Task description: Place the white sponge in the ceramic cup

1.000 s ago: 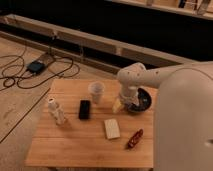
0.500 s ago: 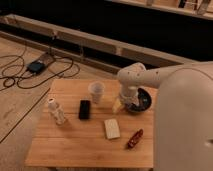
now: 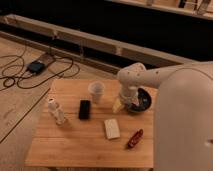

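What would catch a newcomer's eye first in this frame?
The big white robot arm reaching in from the right, its claw down by the dark bowl at the far right of the table. Then the white sponge lying untouched mid-table, with the ceramic cup standing behind it.

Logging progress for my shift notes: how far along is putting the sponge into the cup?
Nothing looks done yet. The white sponge lies flat on the table, apart from the ceramic cup. The gripper hangs open between cup and dark bowl, holding nothing. Left: grasp, lift, drop in.
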Motion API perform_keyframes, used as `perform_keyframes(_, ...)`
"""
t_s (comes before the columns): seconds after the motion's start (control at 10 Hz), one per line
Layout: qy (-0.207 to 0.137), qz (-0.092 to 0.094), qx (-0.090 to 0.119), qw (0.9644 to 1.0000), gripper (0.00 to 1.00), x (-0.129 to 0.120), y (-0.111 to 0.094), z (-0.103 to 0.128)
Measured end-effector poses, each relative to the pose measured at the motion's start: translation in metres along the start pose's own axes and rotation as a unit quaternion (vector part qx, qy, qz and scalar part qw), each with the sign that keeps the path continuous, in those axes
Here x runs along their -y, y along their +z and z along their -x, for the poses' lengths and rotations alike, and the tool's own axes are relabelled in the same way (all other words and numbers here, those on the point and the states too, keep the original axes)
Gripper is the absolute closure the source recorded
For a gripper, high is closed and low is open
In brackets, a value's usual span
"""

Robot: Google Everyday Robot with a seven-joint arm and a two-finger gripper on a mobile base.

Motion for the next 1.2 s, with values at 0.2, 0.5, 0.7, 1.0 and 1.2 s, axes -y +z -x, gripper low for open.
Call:
perform_keyframes(0.2, 0.0, 0.0, 0.0, 1.0, 0.2, 0.0, 0.0, 0.0)
perform_keyframes(0.5, 0.002, -0.001, -0.001, 1.0, 0.2, 0.0, 0.001, 0.0)
perform_keyframes(0.7, 0.013, -0.006, 0.005, 0.9999, 0.2, -0.012, 0.001, -0.004)
perform_keyframes(1.0, 0.009, -0.004, 0.007, 0.9999, 0.2, -0.057, 0.005, -0.015)
perform_keyframes(1.2, 0.002, -0.003, 0.004, 1.0, 0.2, -0.079, 0.013, -0.024)
